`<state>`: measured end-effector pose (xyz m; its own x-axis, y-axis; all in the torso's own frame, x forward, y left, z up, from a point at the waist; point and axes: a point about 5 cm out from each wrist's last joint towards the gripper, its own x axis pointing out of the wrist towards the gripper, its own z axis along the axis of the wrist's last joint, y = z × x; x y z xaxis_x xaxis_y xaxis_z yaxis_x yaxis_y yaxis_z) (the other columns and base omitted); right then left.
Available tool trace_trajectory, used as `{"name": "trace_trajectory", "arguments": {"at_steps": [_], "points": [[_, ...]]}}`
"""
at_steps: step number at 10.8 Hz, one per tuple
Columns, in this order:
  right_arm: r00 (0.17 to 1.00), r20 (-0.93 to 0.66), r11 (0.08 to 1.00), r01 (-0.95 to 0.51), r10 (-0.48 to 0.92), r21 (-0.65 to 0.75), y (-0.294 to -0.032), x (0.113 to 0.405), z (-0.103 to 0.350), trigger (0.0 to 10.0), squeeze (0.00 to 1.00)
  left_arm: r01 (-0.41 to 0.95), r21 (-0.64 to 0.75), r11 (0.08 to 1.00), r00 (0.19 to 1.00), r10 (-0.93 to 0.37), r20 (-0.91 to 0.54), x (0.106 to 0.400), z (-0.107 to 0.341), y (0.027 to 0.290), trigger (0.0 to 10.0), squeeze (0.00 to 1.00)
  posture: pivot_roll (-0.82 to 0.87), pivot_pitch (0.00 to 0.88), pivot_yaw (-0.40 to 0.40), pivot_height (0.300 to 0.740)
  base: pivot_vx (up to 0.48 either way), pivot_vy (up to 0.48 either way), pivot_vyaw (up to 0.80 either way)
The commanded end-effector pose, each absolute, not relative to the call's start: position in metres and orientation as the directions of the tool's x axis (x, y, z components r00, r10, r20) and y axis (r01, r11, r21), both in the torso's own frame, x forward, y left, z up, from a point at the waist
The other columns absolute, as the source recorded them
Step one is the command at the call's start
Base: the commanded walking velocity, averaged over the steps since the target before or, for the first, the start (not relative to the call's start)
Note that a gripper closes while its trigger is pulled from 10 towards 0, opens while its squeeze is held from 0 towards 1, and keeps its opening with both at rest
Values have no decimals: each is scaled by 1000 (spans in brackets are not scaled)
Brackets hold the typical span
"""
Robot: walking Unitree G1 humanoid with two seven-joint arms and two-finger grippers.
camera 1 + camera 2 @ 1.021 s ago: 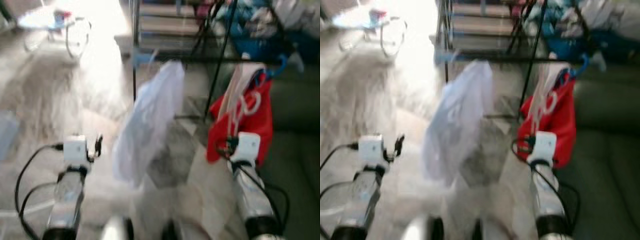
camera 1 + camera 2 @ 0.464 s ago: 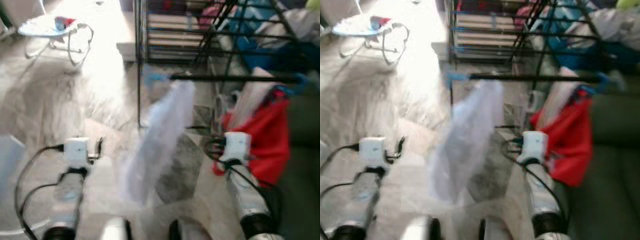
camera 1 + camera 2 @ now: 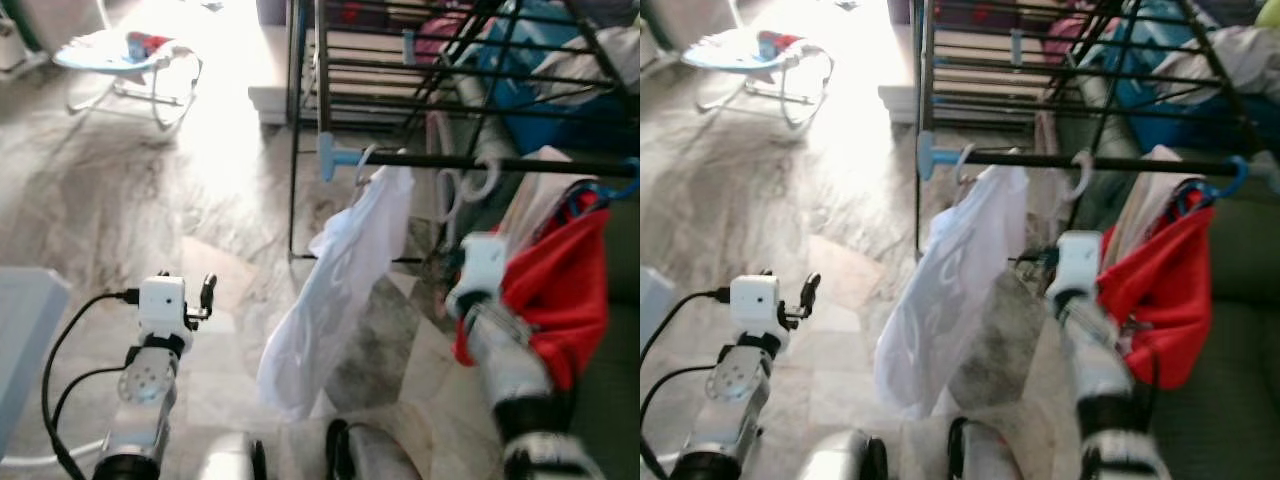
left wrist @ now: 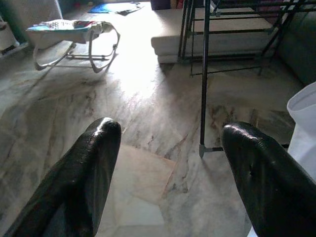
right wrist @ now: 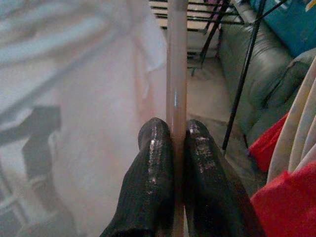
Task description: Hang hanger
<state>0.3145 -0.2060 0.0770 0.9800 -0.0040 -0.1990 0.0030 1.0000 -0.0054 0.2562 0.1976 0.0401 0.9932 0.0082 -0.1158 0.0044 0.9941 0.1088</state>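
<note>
Right now your right gripper (image 5: 173, 136) pinches the pale hanger (image 5: 176, 74), its bar running straight out beyond the fingertips toward the black rail (image 3: 1110, 160) above. Your left gripper (image 4: 168, 136) idles lower with fingers spread, so the right arm is nearer.

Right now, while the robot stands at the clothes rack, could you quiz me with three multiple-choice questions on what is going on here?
1. Where does the white garment hang?
A. From the black rail
B. On the baby bouncer
C. On the floor

2. What colour is the garment at the rail's right end?
A. Green
B. Red
C. Yellow

3. How are the left gripper fingers?
A. Shut on a hanger
B. Shut on cloth
C. Open, holding nothing

Answers:
1 A, its hook sits over the rail.
2 B, it is plainly red.
3 C, bare floor shows between its fingers; the right gripper pinches a pale hanger bar.
</note>
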Motion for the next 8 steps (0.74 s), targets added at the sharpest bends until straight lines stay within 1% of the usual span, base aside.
{"name": "trace_trajectory", "arguments": {"at_steps": [1,3,4,5,6,8], "points": [[980,-192,999,46,-45,0,-215,320,86,10000,0,10,114,993,992,5,-126,254,38,196,10000,0,13,163,-69,740,0,0,0],[971,-230,997,79,-72,21,-220,327,88,10000,0,11,115,993,992,4,-128,253,38,195,10000,0,15,168,-71,740,0,0,0],[906,-409,993,119,-110,-2,-235,342,85,10000,0,13,116,993,992,2,-129,252,38,194,10000,0,17,180,-75,740,0,0,0],[892,-435,992,123,-121,-25,-244,349,92,10000,0,16,118,993,991,-1,-131,249,38,193,10000,0,26,189,-93,740,0,0,0],[875,-452,981,193,-175,-5,-258,350,97,10000,0,5,120,993,991,12,-135,246,36,195,10000,0,31,193,-103,740,0,0,0],[856,-477,974,224,-201,-7,-267,345,92,10000,0,-19,115,993,989,36,-146,240,33,197,10000,0,31,199,-106,740,0,0,0]]}}
